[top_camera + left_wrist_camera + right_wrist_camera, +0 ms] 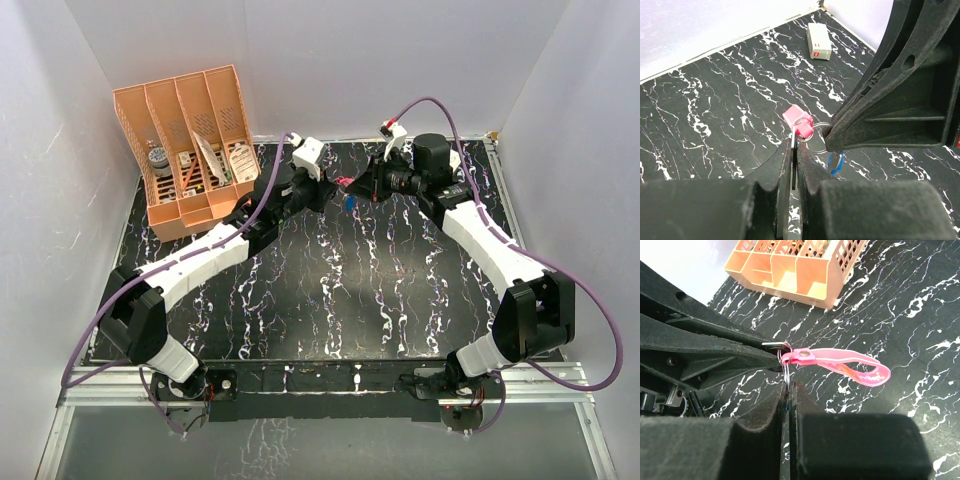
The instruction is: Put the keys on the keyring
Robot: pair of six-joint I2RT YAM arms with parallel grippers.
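Above the far middle of the marbled black tabletop [340, 290], I am pinching the keyring [840, 361] by its thin wire ring, my left gripper [796, 150] and right gripper [789, 390] both pressed together on it. The right wrist view is showing the glossy pink strap jutting sideways, and the left wrist view is catching a blue key [835, 162] dangling.

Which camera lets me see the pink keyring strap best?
The right wrist view. There the whole pink keyring shows from the side, with its long loop and the little rivet. The left wrist view shows only its end, pointing at the camera, so it looks short. The top view shows just a tiny pink speck.
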